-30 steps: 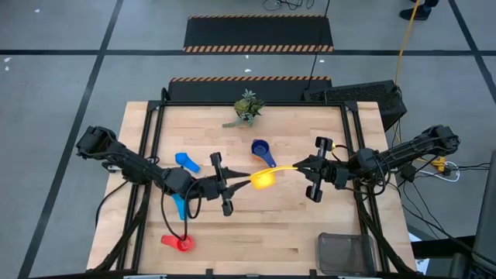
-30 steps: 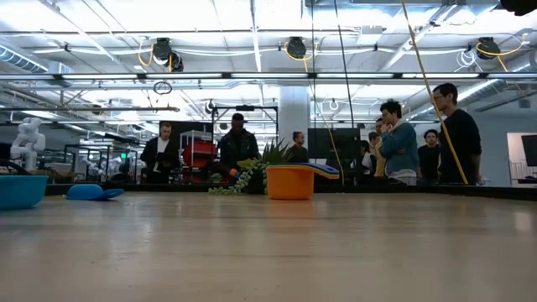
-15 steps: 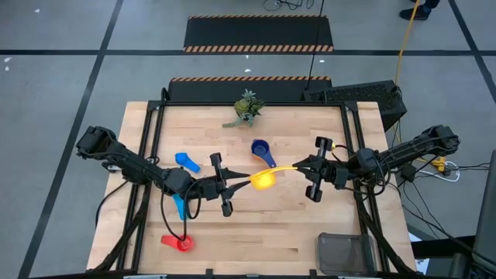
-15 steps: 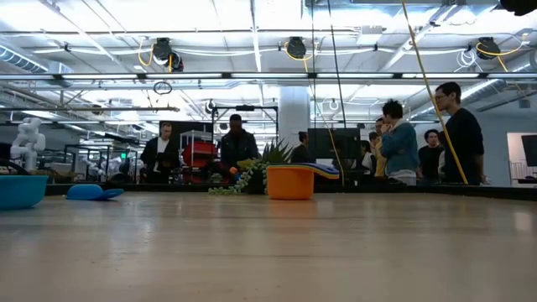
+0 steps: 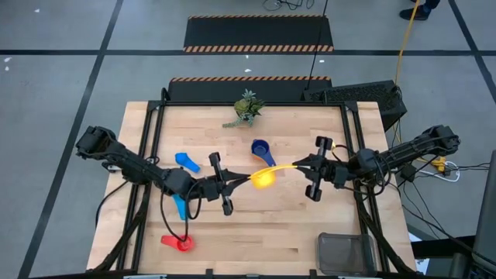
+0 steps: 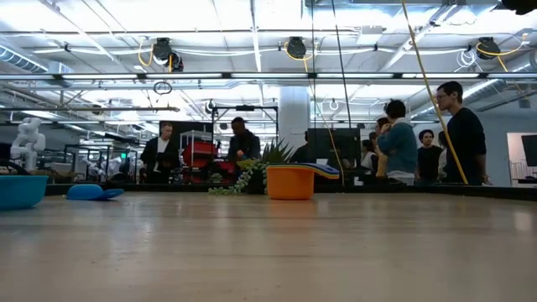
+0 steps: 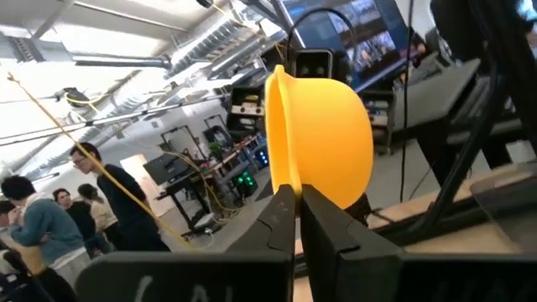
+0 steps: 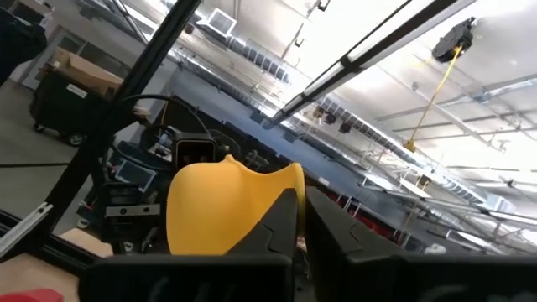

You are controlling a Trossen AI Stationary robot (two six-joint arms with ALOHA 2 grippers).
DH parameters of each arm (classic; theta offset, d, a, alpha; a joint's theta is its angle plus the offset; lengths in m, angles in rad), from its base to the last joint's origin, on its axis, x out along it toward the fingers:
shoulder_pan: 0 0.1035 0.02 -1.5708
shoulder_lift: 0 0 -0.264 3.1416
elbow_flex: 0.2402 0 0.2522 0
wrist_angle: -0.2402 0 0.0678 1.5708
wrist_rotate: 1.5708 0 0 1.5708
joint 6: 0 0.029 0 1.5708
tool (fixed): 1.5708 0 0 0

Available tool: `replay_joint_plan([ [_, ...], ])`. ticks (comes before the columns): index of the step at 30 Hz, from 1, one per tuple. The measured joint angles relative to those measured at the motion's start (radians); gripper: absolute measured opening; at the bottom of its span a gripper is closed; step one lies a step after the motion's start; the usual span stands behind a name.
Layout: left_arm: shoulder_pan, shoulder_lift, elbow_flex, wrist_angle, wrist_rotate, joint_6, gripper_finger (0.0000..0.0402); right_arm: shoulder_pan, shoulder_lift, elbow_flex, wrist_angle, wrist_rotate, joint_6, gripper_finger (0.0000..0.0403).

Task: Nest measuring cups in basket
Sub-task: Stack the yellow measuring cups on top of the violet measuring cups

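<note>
The yellow measuring cup (image 5: 264, 180) hangs over the table's middle between my two grippers. My left gripper (image 5: 246, 179) comes from the left and is shut on it. My right gripper (image 5: 298, 165) comes from the right and is shut on it too. Two light blue cups (image 5: 186, 161) (image 5: 180, 205), a dark blue cup (image 5: 262, 149) and a red cup (image 5: 180, 242) lie on the table. The low view shows an orange cup (image 6: 289, 182) standing on its base. The basket (image 5: 347, 252) sits at the near right corner. My left gripper pinches the yellow cup's rim (image 7: 284, 168) between its two fingers, on the side away from the handle. It comes about level from the table's left. The cup is clear of the table. My right gripper pinches the yellow cup's handle (image 8: 289, 180) near its free end between its two fingers. It comes from the table's right, the fingers lying along the handle. The bowl (image 8: 218, 201) sticks out beyond the fingertips.
A small green plant sprig (image 5: 246, 108) lies near the far edge. Bare wood lies between the held cup and the basket. People stand in the room beyond the far edge.
My left gripper's fingers have drawn together on the yellow cup's rim. Both arms and the cup have kept their place.
</note>
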Motion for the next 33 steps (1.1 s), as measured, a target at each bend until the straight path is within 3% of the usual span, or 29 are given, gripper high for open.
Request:
replay_joint_plan([
  [7,-0.017,-0.031,0.0,-0.103,-0.053,0.055,0.0004,0.001,0.002,0.0,-0.061,0.044,0.055,0.006],
  [15,-0.034,-0.154,0.001,-0.408,-0.097,-0.035,0.0002,0.003,-0.033,0.0,-0.255,0.161,0.166,0.0131],
  [20,-0.033,-0.172,0.001,-0.486,-0.115,-0.067,0.0001,0.014,-0.034,0.0,-0.354,0.239,0.204,0.0158],
  [27,-0.009,-0.172,0.001,-0.538,-0.107,-0.078,0.0001,0.025,0.031,0.0,-0.336,0.286,0.185,0.0173],
  [33,-0.01,-0.172,0.001,-0.529,-0.095,-0.077,0.0,0.025,0.077,0.0,-0.295,0.287,0.143,0.0153],
])
